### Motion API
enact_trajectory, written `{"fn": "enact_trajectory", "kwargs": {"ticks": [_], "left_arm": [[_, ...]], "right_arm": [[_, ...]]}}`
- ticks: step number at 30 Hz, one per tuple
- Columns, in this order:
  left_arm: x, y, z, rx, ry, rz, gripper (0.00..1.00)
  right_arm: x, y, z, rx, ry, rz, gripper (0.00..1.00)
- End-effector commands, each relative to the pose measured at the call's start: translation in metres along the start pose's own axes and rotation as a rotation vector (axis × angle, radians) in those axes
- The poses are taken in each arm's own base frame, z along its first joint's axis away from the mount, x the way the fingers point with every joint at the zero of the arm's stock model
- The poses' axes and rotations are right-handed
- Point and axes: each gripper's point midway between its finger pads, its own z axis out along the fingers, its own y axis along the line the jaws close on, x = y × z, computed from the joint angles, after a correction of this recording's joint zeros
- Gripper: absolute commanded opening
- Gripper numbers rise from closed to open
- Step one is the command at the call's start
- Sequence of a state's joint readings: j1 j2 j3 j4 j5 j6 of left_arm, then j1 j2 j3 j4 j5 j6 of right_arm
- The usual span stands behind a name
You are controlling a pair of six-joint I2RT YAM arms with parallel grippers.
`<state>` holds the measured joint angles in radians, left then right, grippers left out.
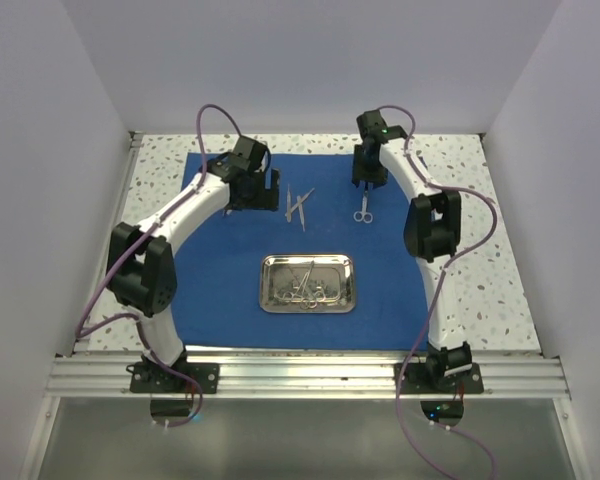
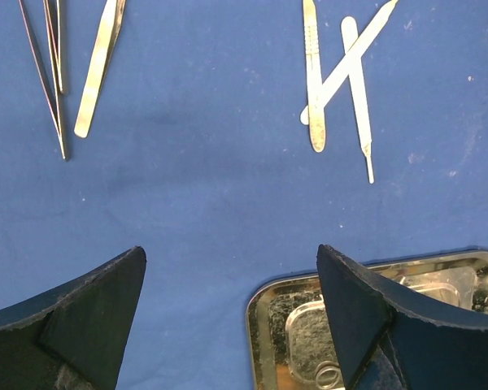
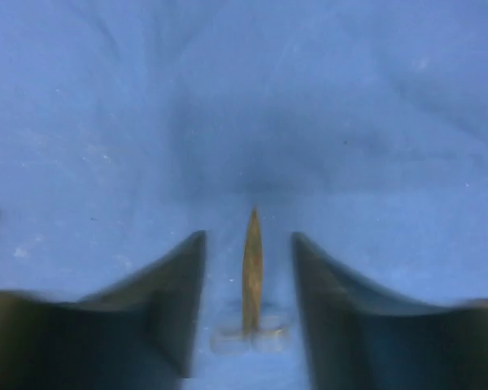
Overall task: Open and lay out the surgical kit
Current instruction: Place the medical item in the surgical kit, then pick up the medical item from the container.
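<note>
Black fingers [image 3: 171, 301] of my right pincer [image 3: 248, 237] stand parted, a gap either side of the scissors [image 3: 251, 268] lying flat on the blue cloth [image 3: 350, 122], while my left pincer [image 2: 229, 250] gapes empty over that cloth, loose silver tools [image 2: 313, 81] just beyond it and the steel tray [image 1: 263, 285], holding more, near the cloth's middle.

**Top view:** I get bright, even overhead light off white walls. Shadows beside the arms on the blue cloth [image 1: 380, 290] are soft. The steel tray [image 1: 264, 283] gleams without washing out.

**Left wrist view:** Sharp. I read every instrument edge. The tray floor shows mottled reflections, and the left gripper [image 2: 229, 250] reads near-black.

**Right wrist view:** Blurred throughout. The scissors [image 3: 251, 260] are smeared, and a dim shadow patch lies on the cloth beyond them.
</note>
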<state>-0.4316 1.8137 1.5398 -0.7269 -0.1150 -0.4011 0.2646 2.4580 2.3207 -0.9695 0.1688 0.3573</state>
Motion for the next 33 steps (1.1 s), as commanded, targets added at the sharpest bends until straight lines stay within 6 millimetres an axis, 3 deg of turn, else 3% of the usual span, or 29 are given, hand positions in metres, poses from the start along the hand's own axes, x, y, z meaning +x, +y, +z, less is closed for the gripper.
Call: {"fn": "enact_trajectory", "kwargs": {"ticks": [1, 2, 3, 5, 7, 8, 9, 10, 12, 13, 14, 16, 17, 20, 25, 30, 33], "left_arm": [[-0.011, 0.001, -0.021, 0.016, -0.034, -0.02, 0.9], [-0.01, 0.0, -0.023, 0.02, -0.038, -0.023, 0.9], [-0.008, -0.002, -0.024, 0.032, -0.034, -0.025, 0.9], [-0.006, -0.012, -0.027, 0.062, -0.038, -0.011, 0.9], [0.001, -0.033, -0.031, 0.109, -0.038, 0.046, 0.9], [0.005, -0.043, -0.033, 0.127, -0.038, 0.074, 0.9], [0.01, -0.051, -0.034, 0.138, -0.034, 0.105, 0.9], [0.021, -0.069, -0.037, 0.162, -0.024, 0.15, 0.9], [0.038, -0.085, -0.037, 0.194, -0.004, 0.183, 0.89], [0.049, -0.099, -0.04, 0.225, 0.007, 0.206, 0.89], [0.056, -0.107, -0.041, 0.248, 0.014, 0.212, 0.89], [0.075, -0.121, -0.04, 0.28, 0.036, 0.228, 0.89], [0.08, -0.124, -0.04, 0.287, 0.042, 0.234, 0.89], [0.101, -0.134, -0.034, 0.3, 0.066, 0.264, 0.87], [0.133, -0.143, -0.019, 0.281, 0.114, 0.31, 0.86], [0.13, -0.138, -0.004, 0.207, 0.093, 0.307, 0.85], [0.128, -0.141, 0.006, 0.196, 0.091, 0.323, 0.84]], "right_arm": [[-0.005, 0.012, -0.015, -0.031, -0.019, -0.007, 0.73], [0.006, 0.009, -0.011, -0.023, 0.005, -0.011, 0.83], [0.001, 0.008, -0.024, -0.034, -0.021, -0.005, 0.89], [0.01, 0.004, -0.024, -0.032, -0.014, -0.006, 0.91], [0.007, 0.006, -0.045, -0.062, -0.044, 0.001, 0.91], [0.021, 0.001, -0.045, -0.058, -0.016, 0.0, 0.91], [0.019, 0.001, -0.064, -0.078, -0.04, 0.007, 0.91], [0.023, 0.0, -0.073, -0.085, -0.046, 0.012, 0.91], [0.045, -0.005, -0.077, -0.09, -0.017, 0.033, 0.91], [0.04, -0.003, -0.101, -0.129, -0.065, 0.057, 0.91], [0.06, -0.008, -0.099, -0.126, -0.028, 0.06, 0.91], [0.064, -0.007, -0.126, -0.178, -0.062, 0.083, 0.91], [0.079, -0.01, -0.128, -0.18, -0.038, 0.083, 0.91], [0.096, -0.012, -0.152, -0.217, -0.04, 0.093, 0.91], [0.116, -0.024, -0.179, -0.228, -0.057, 0.099, 0.91], [0.139, -0.034, -0.203, -0.252, -0.068, 0.095, 0.91], [0.153, -0.044, -0.207, -0.237, -0.069, 0.091, 0.91]]}}
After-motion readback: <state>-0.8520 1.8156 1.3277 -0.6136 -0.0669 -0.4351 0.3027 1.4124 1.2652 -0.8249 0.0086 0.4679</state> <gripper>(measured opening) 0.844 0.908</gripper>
